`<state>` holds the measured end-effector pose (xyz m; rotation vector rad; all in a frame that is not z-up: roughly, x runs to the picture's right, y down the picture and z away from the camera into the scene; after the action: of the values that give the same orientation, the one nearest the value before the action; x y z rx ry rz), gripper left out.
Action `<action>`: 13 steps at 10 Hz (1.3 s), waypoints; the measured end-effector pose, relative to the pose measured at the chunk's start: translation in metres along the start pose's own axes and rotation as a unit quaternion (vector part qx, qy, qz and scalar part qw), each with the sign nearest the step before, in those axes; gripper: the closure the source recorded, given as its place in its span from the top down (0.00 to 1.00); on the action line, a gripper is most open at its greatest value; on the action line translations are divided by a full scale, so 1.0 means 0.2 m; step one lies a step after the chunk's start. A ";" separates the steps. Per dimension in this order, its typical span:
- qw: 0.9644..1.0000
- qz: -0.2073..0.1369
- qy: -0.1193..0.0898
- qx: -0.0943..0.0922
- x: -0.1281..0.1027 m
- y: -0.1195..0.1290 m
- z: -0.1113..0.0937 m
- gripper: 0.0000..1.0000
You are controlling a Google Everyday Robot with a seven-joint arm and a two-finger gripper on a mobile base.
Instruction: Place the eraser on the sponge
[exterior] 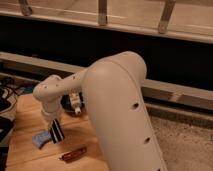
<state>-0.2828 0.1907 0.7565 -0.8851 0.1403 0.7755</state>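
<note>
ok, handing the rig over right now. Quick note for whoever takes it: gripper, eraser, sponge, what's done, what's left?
Gripper: low over the wooden table, shut on the eraser, which hangs tilted.
Sponge: lying on the table right beside the eraser's lower end; I can't tell whether they touch.
Reddish-brown tool: on the table nearer the camera, apart from both.
Done: eraser grasped and brought next to the sponge.
Left: shift it over the sponge, lower it, release.
</note>
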 end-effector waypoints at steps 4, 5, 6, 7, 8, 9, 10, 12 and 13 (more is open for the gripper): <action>0.998 -0.059 0.038 -0.007 -0.08 0.18 0.06 0.00; 0.997 -0.057 0.041 -0.006 -0.07 0.19 0.08 0.00; 0.998 -0.056 0.041 -0.004 -0.05 0.16 0.08 0.00; 0.997 -0.067 0.043 -0.007 -0.07 0.18 0.10 0.00; 0.997 -0.069 0.043 -0.009 -0.09 0.20 0.11 0.00; 0.997 -0.070 0.044 -0.011 -0.10 0.22 0.13 0.00; 0.997 -0.068 0.047 -0.009 -0.08 0.20 0.14 0.00; 0.996 -0.069 0.048 -0.010 -0.07 0.21 0.16 0.04; 0.996 -0.069 0.046 -0.011 -0.07 0.21 0.16 0.12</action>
<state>-0.3280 0.2229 0.7557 -0.9420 0.1507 0.6079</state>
